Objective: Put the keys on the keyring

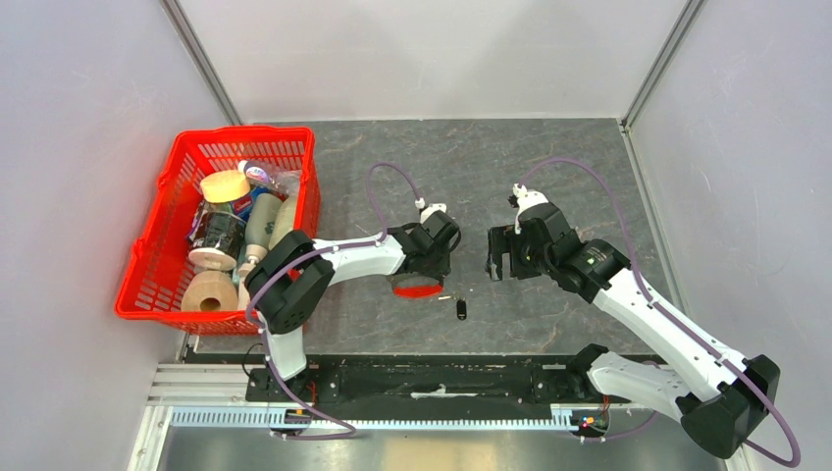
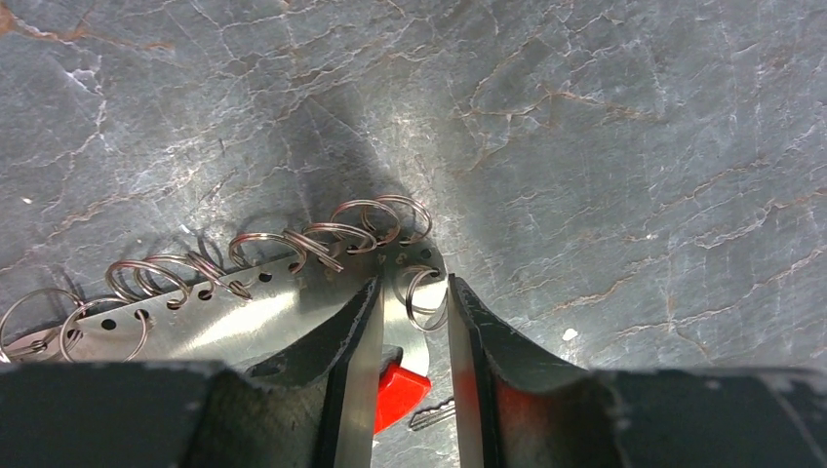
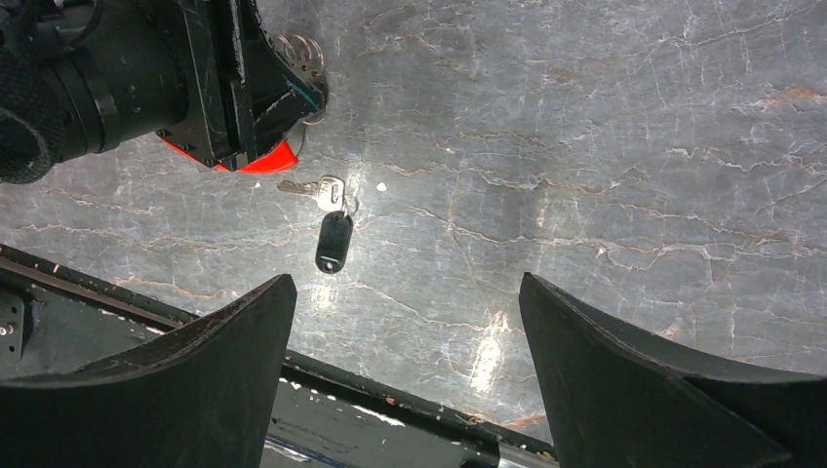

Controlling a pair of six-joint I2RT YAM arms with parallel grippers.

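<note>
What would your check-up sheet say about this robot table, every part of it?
Surface: grey stone-look table; no spills seen.
Job's things: keys lie loose beside the keyring, not yet on it.
Clutter: red basket at the left, crammed with odds and ends.
Grippers: left pincer astride the keyring's end, grip unclear; right pincer open, holding nothing.
Cables: purple cables loop off both arms; no snags seen.
Surroundings: plain white walls; black rail at the near edge.
</note>
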